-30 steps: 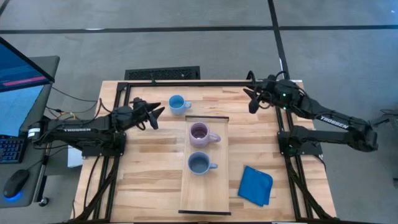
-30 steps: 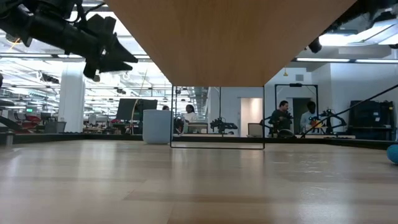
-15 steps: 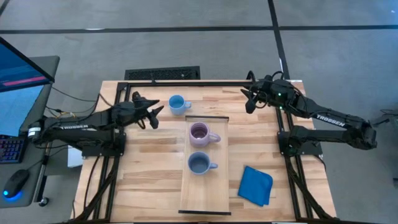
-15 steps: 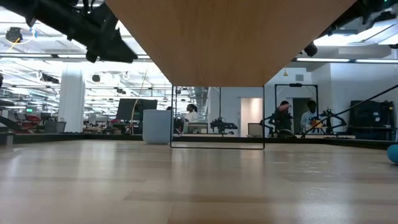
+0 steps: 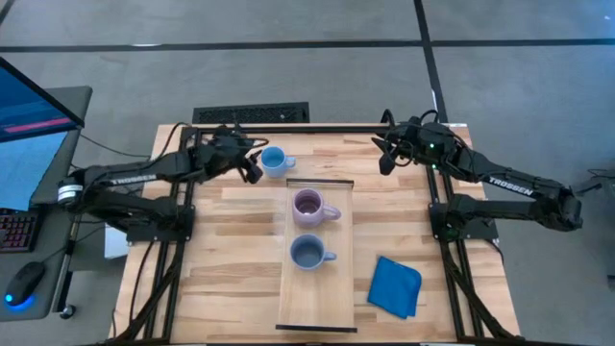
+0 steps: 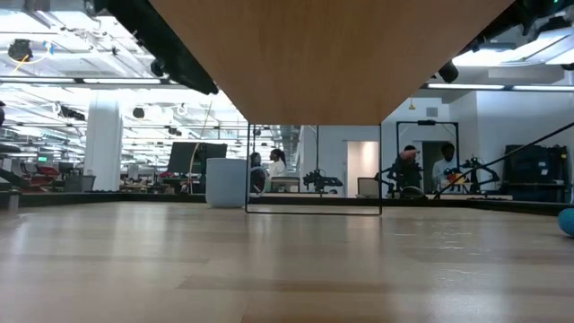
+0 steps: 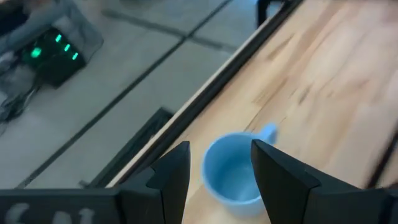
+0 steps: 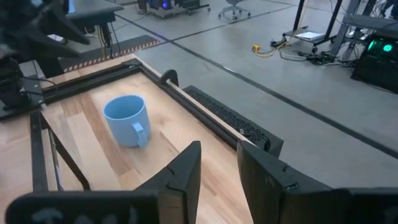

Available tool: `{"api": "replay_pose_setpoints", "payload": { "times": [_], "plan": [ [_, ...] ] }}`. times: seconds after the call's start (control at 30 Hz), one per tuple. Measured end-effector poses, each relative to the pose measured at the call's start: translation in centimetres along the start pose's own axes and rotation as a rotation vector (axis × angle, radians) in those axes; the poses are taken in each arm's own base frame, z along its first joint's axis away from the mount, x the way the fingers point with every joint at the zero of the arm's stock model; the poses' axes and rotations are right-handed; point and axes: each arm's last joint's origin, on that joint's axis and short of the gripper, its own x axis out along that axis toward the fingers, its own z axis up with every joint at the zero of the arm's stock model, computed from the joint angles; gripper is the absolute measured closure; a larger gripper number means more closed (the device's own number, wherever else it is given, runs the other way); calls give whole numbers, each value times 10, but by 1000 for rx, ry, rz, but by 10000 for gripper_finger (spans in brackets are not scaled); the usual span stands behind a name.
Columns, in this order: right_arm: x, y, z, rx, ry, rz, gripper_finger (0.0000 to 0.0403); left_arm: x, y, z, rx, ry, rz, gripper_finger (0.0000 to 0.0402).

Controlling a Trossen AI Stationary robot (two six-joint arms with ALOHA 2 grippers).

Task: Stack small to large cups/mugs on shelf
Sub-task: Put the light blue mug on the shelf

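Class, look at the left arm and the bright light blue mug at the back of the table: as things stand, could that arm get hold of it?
Probably yes. The left gripper sits open right beside the light blue mug, which stands upright on the table, off the shelf. Nothing lies between them.

From above, white capitals reading "TROSSEN" run along the dark forearm of the left arm (image 5: 130, 178), at about 9 o'clock of the planked wooden surface. The same word marks the dark forearm of the right arm (image 5: 506, 185), toward 3 o'clock. Nothing else is legible.
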Motion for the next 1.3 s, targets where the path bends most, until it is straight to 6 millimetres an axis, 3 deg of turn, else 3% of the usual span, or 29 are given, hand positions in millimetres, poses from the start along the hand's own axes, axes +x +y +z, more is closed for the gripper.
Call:
{"api": "replay_pose_setpoints", "payload": {
  "times": [0.2, 0.3, 0.53, 0.8, 1.03, 1.3],
  "plan": [
    [0, 0, 0, 0, 1, 0, 276, 21, 5, -5, 22, 147, 101, 239],
    [0, 0, 0, 0, 1, 0, 276, 29, 3, -10, 60, 203, 54, 239],
    [0, 0, 0, 0, 1, 0, 276, 44, -1, -18, 64, 260, 118, 239],
    [0, 0, 0, 0, 2, 0, 276, 47, -11, -21, 240, 285, -172, 239],
    [0, 0, 0, 0, 2, 0, 276, 47, -11, -20, 467, 258, -208, 239],
    [0, 0, 0, 0, 2, 0, 276, 46, -14, -20, 497, 240, -293, 239]
  ]
}}
